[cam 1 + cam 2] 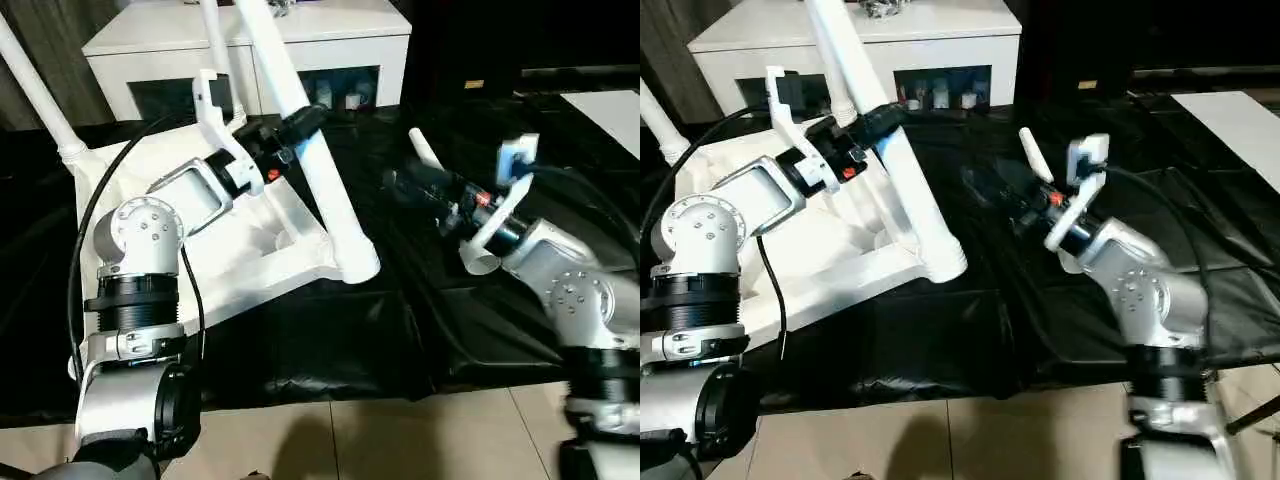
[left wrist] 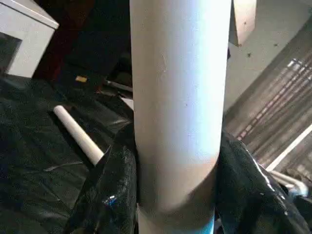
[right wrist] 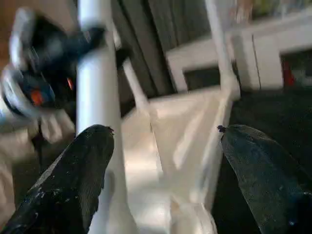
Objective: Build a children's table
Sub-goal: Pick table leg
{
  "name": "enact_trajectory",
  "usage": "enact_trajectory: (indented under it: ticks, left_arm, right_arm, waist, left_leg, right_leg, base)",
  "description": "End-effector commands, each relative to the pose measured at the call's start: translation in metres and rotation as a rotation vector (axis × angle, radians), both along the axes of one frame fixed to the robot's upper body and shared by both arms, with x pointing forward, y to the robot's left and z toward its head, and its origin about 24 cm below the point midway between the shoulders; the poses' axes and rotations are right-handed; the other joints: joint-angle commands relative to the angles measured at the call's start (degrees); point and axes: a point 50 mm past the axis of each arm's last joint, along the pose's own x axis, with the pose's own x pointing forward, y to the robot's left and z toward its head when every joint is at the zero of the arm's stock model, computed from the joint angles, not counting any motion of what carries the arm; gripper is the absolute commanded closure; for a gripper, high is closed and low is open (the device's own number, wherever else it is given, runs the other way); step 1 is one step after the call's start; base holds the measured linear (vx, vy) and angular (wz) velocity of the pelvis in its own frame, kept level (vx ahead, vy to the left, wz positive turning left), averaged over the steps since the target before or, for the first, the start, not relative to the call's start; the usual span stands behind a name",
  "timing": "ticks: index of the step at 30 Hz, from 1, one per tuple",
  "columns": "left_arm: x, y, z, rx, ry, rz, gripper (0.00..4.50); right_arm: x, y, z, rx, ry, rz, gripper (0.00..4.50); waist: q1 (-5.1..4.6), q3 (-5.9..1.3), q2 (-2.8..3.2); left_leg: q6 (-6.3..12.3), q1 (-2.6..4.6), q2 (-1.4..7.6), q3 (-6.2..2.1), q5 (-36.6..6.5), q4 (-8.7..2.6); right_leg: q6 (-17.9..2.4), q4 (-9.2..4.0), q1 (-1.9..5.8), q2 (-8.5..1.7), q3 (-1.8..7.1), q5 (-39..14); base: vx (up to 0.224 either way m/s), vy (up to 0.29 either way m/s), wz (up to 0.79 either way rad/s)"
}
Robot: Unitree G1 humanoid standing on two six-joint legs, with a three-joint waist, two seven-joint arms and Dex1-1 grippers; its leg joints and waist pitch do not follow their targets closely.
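Tabletop [image 1: 240, 250] lies upside down on black sheeting [image 1: 330, 340]; left gripper [image 1: 300, 125] is clamped on a leg [image 1: 325, 190] whose foot sits in the near corner socket, long axis tilting up and away toward the cabinet [image 1: 250, 50]. Left wrist: spare leg [image 2: 78, 134] on sheeting beyond the tabletop. Right wrist: right gripper [image 3: 165, 165], fingers apart, faces the tabletop.
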Motion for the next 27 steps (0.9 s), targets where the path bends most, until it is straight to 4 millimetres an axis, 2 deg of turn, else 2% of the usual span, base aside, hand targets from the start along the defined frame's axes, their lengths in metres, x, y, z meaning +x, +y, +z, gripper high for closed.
enact_trajectory:
  ticks: [1, 4, 7, 8, 11, 13, 14, 16, 17, 18, 19, 27]
  left_arm:
    - [0.001, -0.003, 0.008, 0.013, -0.030, -0.017, 2.70]
    - [-0.001, -0.007, 0.008, 0.022, -0.049, -0.054, 2.70]
    - [-0.013, -0.018, 0.012, -0.011, -0.150, -0.203, 2.70]
    - [-0.014, -0.019, 0.011, -0.010, -0.156, -0.217, 2.70]
    - [-0.024, -0.026, 0.012, -0.042, -0.213, -0.345, 2.71]
    - [-0.026, -0.027, 0.012, -0.050, -0.219, -0.366, 2.71]
    - [-0.028, -0.027, 0.014, -0.070, -0.233, -0.393, 2.71]
    - [-0.028, -0.027, 0.015, -0.079, -0.245, -0.410, 2.71]
    - [-0.027, -0.027, 0.015, -0.075, -0.250, -0.407, 2.71]
    - [-0.027, -0.026, 0.014, -0.074, -0.251, -0.406, 2.71]
    - [-0.026, -0.026, 0.014, -0.071, -0.254, -0.402, 2.71]
    - [-0.022, -0.022, 0.012, -0.052, -0.246, -0.359, 2.71]
  right_arm:
    - [0.000, 0.009, 0.005, -0.073, 0.000, 0.084, 0.57]
    - [-0.004, 0.017, 0.001, -0.135, 0.028, 0.187, 0.57]
    - [-0.005, 0.028, 0.004, -0.121, 0.028, 0.272, 0.57]
    - [-0.005, 0.029, 0.004, -0.117, 0.027, 0.281, 0.57]
    - [-0.006, 0.035, 0.006, -0.125, 0.025, 0.362, 0.57]
    - [-0.007, 0.036, 0.005, -0.134, 0.026, 0.381, 0.57]
    - [-0.008, 0.038, 0.004, -0.142, 0.036, 0.419, 0.85]
    - [-0.008, 0.040, 0.002, -0.148, 0.046, 0.449, 0.92]
    - [-0.010, 0.042, 0.001, -0.149, 0.059, 0.477, 0.97]
    - [-0.010, 0.042, 0.000, -0.148, 0.061, 0.484, 1.16]
    - [-0.011, 0.043, 0.000, -0.147, 0.066, 0.498, 1.16]
    - [-0.012, 0.046, -0.011, -0.203, 0.084, 0.519, 1.90]
  waist:
    - [0.11, -4.81, -0.99]
    - [0.12, -4.80, -1.05]
    - [0.10, -4.81, -0.99]
    - [0.09, -4.88, -1.23]
    - [0.09, -4.81, -1.12]
    - [0.12, -4.76, -1.05]
    - [0.16, -4.76, -1.12]
    - [0.26, -4.75, -1.05]
    - [0.26, -4.72, -1.34]
    - [0.33, -4.72, -1.21]
    - [0.35, -4.70, -1.19]
    - [0.39, -4.71, -1.42]
  left_leg:
    - [3.70, 0.21, -0.42, 0.82, -3.5, -3.06]
    - [4.13, 0.18, -0.39, 0.79, -3.3, -3.03]
    - [4.51, 0.23, -0.22, 0.83, -3.4, -3.02]
    - [4.84, 0.14, -0.19, 0.78, -3.1, -3.03]
    - [5.21, 0.27, -0.12, 0.91, -3.5, -2.98]
    - [5.05, 0.27, -0.02, 0.88, -3.9, -2.99]
    - [5.04, 0.31, -0.04, 0.92, -4.0, -2.96]
    - [4.89, 0.30, -0.04, 0.89, -4.4, -3.00]
    - [4.64, 0.36, 0.03, 0.87, -4.9, -3.07]
    - [4.58, 0.38, 0.03, 0.84, -5.0, -3.08]
    - [4.51, 0.37, 0.04, 0.85, -4.9, -3.08]
    - [3.94, 0.26, -0.03, 0.84, -4.8, -3.06]
  right_leg:
    - [-13.3, -3.26, 4.51, -2.08, 1.50, -4.7]
    - [-13.5, -3.26, 4.54, -2.10, 1.50, -4.6]
    - [-14.0, -3.23, 4.34, -2.22, 1.57, -4.9]
    - [-14.4, -3.00, 4.47, -2.26, 1.59, -4.0]
    - [-15.1, -3.05, 4.26, -2.23, 1.57, -4.2]
    - [-15.2, -3.01, 4.24, -2.25, 1.59, -4.5]
    - [-15.1, -3.07, 4.21, -2.22, 1.60, -4.6]
    - [-15.2, -3.06, 4.23, -2.23, 1.58, -5.0]
    - [-14.9, -3.09, 4.25, -2.23, 1.61, -5.5]
    - [-14.8, -3.08, 4.22, -2.26, 1.60, -5.8]
    - [-14.7, -3.12, 4.21, -2.26, 1.62, -5.9]
    - [-13.8, -3.12, 4.18, -2.30, 1.70, -6.8]
  base:
    - [0.000, 0.000, 0.00]
    - [0.000, 0.000, 0.00]
    - [0.000, 0.000, 0.00]
    - [0.000, 0.000, 0.00]
    - [0.000, 0.000, 0.00]
    - [0.000, 0.000, 0.00]
    - [0.000, 0.000, 0.00]
    - [0.000, 0.000, 0.00]
    - [0.000, 0.000, 0.00]
    - [0.000, 0.000, 0.00]
    - [0.000, 0.000, 0.00]
    - [0.000, 0.000, 0.00]
